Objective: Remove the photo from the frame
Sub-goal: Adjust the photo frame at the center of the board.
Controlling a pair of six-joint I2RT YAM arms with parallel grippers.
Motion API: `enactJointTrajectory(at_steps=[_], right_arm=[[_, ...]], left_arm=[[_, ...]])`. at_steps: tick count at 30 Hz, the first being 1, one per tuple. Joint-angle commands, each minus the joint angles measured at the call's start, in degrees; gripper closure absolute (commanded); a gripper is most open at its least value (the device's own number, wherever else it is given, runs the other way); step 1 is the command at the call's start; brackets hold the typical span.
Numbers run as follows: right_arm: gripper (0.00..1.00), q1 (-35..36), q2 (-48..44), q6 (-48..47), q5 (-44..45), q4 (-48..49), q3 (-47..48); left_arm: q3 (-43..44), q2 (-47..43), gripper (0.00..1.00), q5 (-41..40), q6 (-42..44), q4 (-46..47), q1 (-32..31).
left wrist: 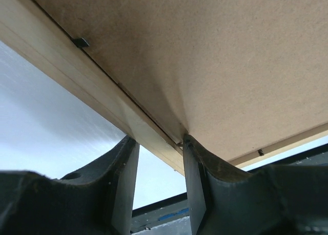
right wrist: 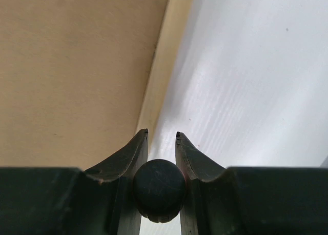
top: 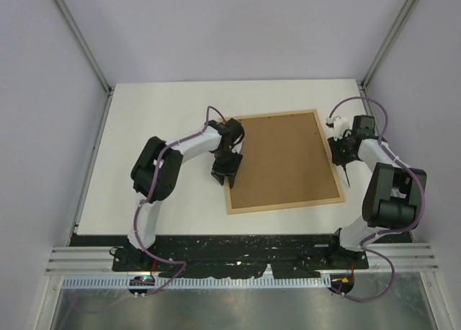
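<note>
- The frame (top: 284, 204) lies face down on the white bench (top: 158, 114), with its brown backing board (top: 281, 161) turned up. I think this is so that the back can be opened from above.
- I cannot see the photo in any view. I judge that it is not yet taken out and sits under the board, inside the frame.
- My left pincer (left wrist: 158, 141) is at the left side of the frame. Its jaws stand partly apart, one finger outside the wood strip (left wrist: 102, 86) and the other at the seam where the board meets the strip. Whether they really squeeze the strip I cannot tell. The position seems chosen to steady the frame or to work at this seam.
- A small metal tab (left wrist: 80, 41) sits across the same seam further along. It probably locks the board in.
- My right pincer (right wrist: 162, 135) is beside the right edge of the frame, clamped on the round end of a dark tool (right wrist: 159, 189). In the top view a thin shaft points out from it, perhaps for bending such tabs.
- I find no brand, label or writing that can be read.
</note>
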Motion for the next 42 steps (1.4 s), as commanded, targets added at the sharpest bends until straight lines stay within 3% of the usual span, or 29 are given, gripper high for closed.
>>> enactJointTrajectory(at_steps=[1, 12, 25, 31, 37, 42], right_arm=[[0.92, -3.62, -2.67, -1.76, 3.59, 3.31, -0.71], [0.92, -5.48, 2.95, -7.39, 7.02, 1.73, -3.34], [0.92, -2.5, -2.58, -7.13, 0.78, -2.58, -11.16], [0.92, 0.75, -5.04, -5.37, 0.69, -3.37, -12.22], [0.92, 2.96, -6.63, -3.96, 1.31, -3.55, -12.48], [0.92, 3.04, -7.42, -4.4, 1.57, -3.37, -13.01]], left_arm=[[2.84, 1.13, 0.57, -3.79, 2.27, 0.19, 0.86], [3.37, 0.52, 0.58, -2.74, 2.97, -0.08, 2.01], [-4.54, -5.1, 0.48, 0.25, 2.62, 1.68, 2.01], [-4.19, -5.02, 0.44, 1.13, 2.71, 1.42, 2.01], [-3.4, -3.0, 0.44, 0.61, 3.24, 1.15, 2.18], [-3.4, -3.17, 0.5, -1.24, 3.68, 1.24, 3.59]])
